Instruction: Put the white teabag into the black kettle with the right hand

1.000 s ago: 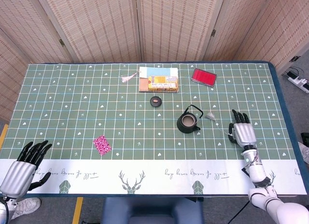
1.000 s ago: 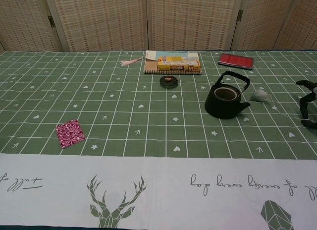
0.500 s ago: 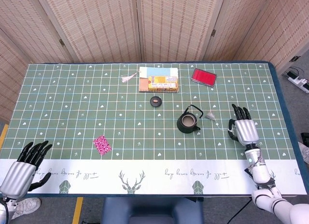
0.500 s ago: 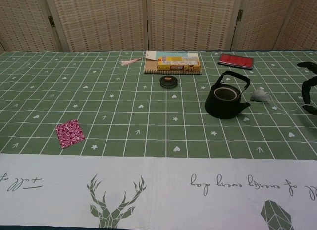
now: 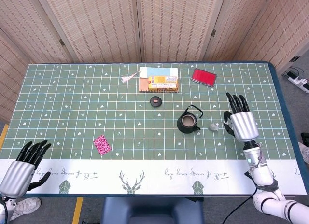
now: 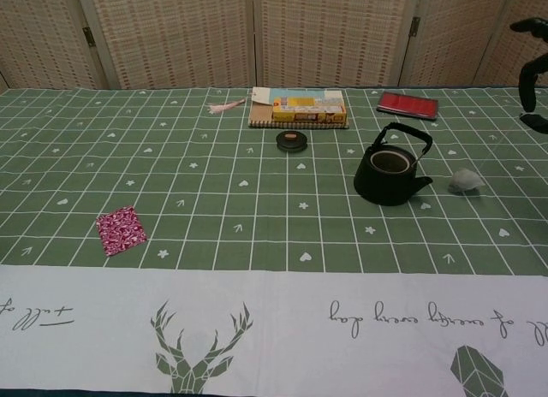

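My right hand [image 5: 240,123] is raised just right of the white teabag [image 5: 213,126], and whether its fingers pinch the string I cannot tell. The teabag sits beside the black kettle [image 5: 188,121], near its spout. The bag could swing and miss the narrow mouth, or snag on the upright handle.

- Your head view looks steeply down on the whole table [image 5: 72,89] from above.
- Your chest view sits low and nearer — both share the black kettle [image 6: 390,176].
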Robot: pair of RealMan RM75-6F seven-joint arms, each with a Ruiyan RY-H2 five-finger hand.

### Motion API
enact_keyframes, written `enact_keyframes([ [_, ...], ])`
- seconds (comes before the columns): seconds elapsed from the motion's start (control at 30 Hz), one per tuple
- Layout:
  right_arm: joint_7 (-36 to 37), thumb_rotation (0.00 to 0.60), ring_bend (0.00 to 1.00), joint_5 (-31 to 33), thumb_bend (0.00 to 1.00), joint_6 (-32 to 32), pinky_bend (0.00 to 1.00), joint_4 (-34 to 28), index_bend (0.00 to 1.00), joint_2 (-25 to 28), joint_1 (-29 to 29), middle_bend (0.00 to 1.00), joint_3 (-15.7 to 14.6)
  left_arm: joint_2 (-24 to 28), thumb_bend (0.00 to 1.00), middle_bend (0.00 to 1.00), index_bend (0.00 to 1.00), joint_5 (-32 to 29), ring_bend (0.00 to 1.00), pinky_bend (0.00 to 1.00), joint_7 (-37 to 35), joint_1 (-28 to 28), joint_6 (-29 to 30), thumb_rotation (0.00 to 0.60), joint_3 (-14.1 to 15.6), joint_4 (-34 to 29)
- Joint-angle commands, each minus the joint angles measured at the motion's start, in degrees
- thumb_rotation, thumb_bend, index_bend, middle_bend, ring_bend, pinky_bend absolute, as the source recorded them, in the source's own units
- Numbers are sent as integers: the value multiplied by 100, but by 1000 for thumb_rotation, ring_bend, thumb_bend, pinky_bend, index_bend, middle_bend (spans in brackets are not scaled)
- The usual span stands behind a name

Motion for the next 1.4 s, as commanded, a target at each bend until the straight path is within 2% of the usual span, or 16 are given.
enact_keyframes([
  [0.03,-672,600,0,28,430,166,0,-795,641,394,50,8,152,17,281,0,0,-13,65,38,-51,3,13,600,-7,-3],
  [0.3,-1282,600,0,238,430,147,0,-1707,642,647,199,10,368,67,281,0,0,-61,65,38,-197,-10,-1,600,-28,11],
  [0.6,-1886,600,0,585,430,4,0,-1992,645,530,535,17,595,147,281,0,0,-191,65,38,-431,-60,-97,600,-75,74],
  [0.77,-2108,600,0,864,430,-157,0,-1881,645,356,751,20,675,179,281,0,0,-239,65,38,-557,-79,-128,600,-94,90],
  [0.97,-2159,600,0,1123,430,-378,0,-1458,648,52,1007,22,672,209,281,0,0,-294,65,38,-702,-111,-181,600,-116,127],
  [1.2,-2084,600,0,1246,430,-543,0,-987,653,-288,1256,22,652,252,281,0,0,-422,65,38,-813,-131,-249,600,-160,152],
  [1.4,-2072,600,0,1327,430,-592,0,-846,653,-417,1423,22,703,266,281,0,0,-424,65,38,-865,-134,-249,600,-163,162],
])
